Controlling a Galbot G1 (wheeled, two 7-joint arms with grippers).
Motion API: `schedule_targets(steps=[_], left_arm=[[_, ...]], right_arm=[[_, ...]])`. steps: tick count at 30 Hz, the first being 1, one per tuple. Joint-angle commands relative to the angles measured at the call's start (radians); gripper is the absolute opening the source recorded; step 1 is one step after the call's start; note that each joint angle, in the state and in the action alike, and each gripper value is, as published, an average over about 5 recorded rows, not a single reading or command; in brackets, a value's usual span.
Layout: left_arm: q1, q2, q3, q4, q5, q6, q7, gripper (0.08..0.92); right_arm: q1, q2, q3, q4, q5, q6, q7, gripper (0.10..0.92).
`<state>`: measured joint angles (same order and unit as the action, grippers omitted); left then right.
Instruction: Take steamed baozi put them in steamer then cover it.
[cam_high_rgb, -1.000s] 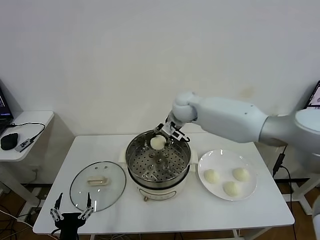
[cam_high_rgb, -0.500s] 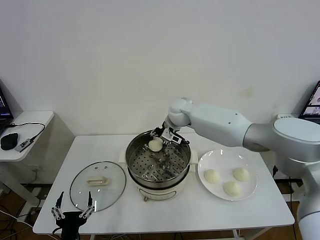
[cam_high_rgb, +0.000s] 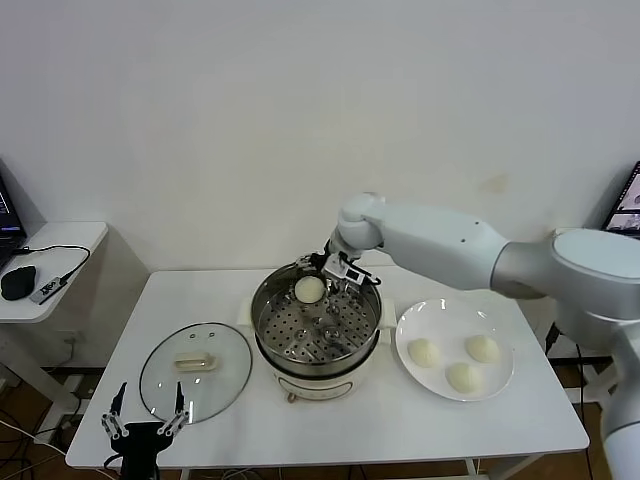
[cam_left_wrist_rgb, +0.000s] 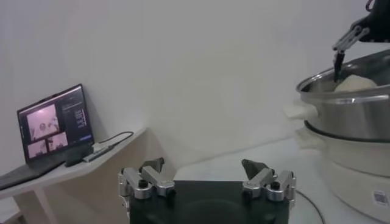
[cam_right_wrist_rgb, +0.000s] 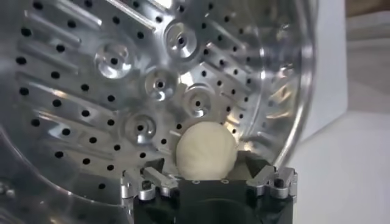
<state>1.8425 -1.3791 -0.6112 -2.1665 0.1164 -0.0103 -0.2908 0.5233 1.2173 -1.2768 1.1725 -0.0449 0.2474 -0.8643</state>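
Right gripper (cam_high_rgb: 333, 270) hangs over the steamer's (cam_high_rgb: 316, 325) far rim, jaws released, one baozi (cam_high_rgb: 310, 289) on the tray beneath; three more (cam_high_rgb: 463, 377) wait on the white plate (cam_high_rgb: 500, 338). Wrist view: bun (cam_right_wrist_rgb: 206, 150) between parted fingers (cam_right_wrist_rgb: 146, 182). Left gripper (cam_left_wrist_rgb: 206, 177) idles open, near the cover (cam_high_rgb: 195, 370)

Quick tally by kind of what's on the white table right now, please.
Baozi: 4, one in the steamer, three on the plate
Steamer: 1
Glass lid: 1
White plate: 1
Total: 7
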Motion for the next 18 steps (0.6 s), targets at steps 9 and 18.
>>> schedule_targets(steps=[9, 18], left_arm=[[-0.007, 0.020, -0.040, -0.049, -0.013, 0.058, 0.141, 0.823], [-0.019, 0.039, -0.041, -0.066, -0.007, 0.057, 0.184, 0.823]], right_arm=[[0.195, -0.354, 0.020, 0.372, 0.317, -0.511, -0.129, 0.823], [0.154, -0.721, 0.028, 0.505, 0.273, -0.546, -0.158, 0.823]])
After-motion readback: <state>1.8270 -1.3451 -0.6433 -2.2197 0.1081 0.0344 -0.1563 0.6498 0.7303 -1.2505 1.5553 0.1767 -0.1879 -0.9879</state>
